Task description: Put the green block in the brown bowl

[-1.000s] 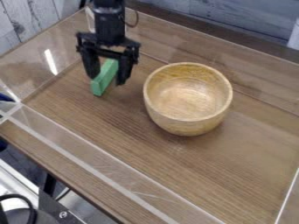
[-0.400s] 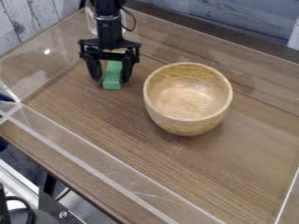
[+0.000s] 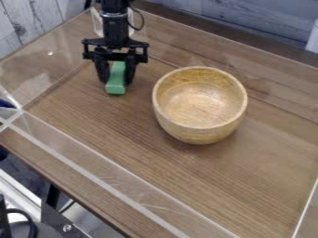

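Observation:
The green block (image 3: 115, 82) lies flat on the wooden table at the back left, its long side running toward the camera. My gripper (image 3: 115, 72) points down over it, closed on it, with one black finger on each side of the block's far half. No gap seems to remain on either side. The upper part of the block is hidden behind the gripper body. The brown bowl (image 3: 199, 103) stands empty to the right of the block, about a bowl's radius from the gripper.
A clear plastic wall (image 3: 74, 153) runs along the table's front and left edges. Bare wooden tabletop (image 3: 112, 139) lies in front of the block and bowl.
The gripper came down over the green block and the block now lies straighter between the fingers. The fingers have drawn in from wide open to close on either side of it.

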